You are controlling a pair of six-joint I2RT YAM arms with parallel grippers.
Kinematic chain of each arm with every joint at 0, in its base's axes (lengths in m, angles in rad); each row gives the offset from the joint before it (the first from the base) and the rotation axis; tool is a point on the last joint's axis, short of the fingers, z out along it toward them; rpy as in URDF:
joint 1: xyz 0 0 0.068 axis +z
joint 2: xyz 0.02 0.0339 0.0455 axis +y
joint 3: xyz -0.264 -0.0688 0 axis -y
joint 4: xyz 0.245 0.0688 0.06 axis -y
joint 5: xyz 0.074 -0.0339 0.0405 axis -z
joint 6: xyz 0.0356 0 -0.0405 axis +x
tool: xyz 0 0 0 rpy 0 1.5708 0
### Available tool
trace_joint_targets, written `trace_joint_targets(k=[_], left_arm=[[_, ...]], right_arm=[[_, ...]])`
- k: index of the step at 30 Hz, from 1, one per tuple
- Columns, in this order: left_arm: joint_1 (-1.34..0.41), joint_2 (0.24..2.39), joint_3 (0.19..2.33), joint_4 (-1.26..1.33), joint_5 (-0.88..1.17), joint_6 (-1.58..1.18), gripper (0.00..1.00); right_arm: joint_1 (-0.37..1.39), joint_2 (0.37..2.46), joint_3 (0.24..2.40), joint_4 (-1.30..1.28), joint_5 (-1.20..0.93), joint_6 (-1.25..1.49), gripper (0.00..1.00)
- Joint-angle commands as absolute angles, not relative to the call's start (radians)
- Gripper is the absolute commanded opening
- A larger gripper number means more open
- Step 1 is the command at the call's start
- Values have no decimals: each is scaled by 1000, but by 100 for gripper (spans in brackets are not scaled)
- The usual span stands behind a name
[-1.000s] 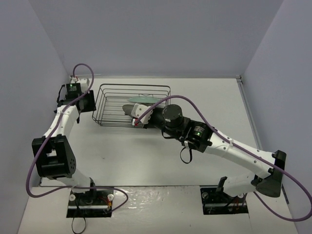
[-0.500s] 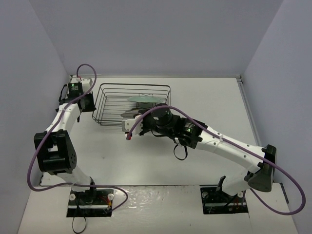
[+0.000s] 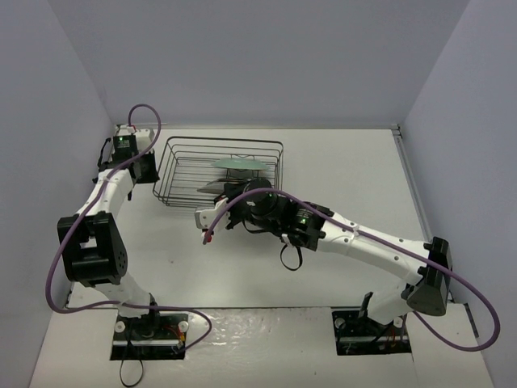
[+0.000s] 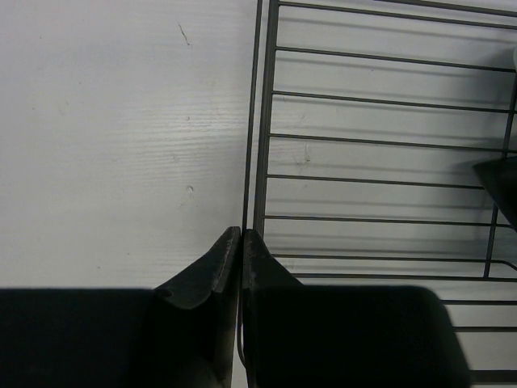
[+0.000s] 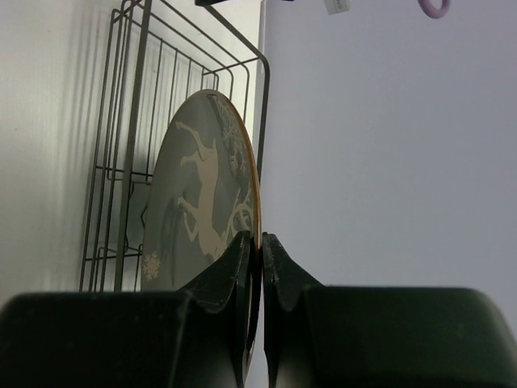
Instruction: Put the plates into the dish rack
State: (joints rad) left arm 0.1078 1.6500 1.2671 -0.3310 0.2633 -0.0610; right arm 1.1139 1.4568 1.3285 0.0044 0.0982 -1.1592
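The black wire dish rack (image 3: 184, 166) stands at the back left of the table. The mint-green plate (image 3: 238, 164) stands on edge inside it, right of middle. My right gripper (image 5: 258, 242) is shut on the rim of the dark grey deer plate (image 5: 202, 202) and holds it on edge. In the top view the plate (image 3: 213, 189) is over the rack's near side. My left gripper (image 4: 241, 234) is shut on the rack's left rim wire (image 4: 257, 121). A dark plate edge (image 4: 502, 186) shows inside the rack; I cannot tell which plate it is. The teal plate is not clearly in view.
Grey walls close in the table on the left, back and right. The right arm (image 3: 363, 242) stretches across the middle of the table toward the rack. The left arm (image 3: 105, 202) runs along the left wall.
My right arm has reached further left and turned its wrist, carrying the deer plate along the rack's near side. The left gripper stays on the rack's rim.
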Motion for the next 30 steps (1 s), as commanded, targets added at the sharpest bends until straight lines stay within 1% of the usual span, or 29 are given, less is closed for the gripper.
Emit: trace_joint_targets(k=[1, 11, 19, 24, 28, 30], left_arm=[[104, 1646, 1292, -291, 285, -52, 0], [104, 1638, 1281, -282, 300, -48, 0], [106, 1623, 1267, -283, 291, -43, 0], [104, 1617, 1261, -278, 299, -43, 0], [105, 1616, 1261, -275, 305, -41, 0], [105, 1617, 1260, -274, 304, -41, 0]], right_arm=[[1137, 1453, 1302, 289, 236, -1283, 0], [1152, 1459, 1191, 399, 289, -1344, 0], [1125, 1463, 1197, 393, 251, -1264, 0], [1080, 1488, 1209, 399, 180, -1170, 0], [1055, 1523, 1196, 447, 168, -1168, 0], [1040, 1542, 1210, 427, 149, -1154, 0]])
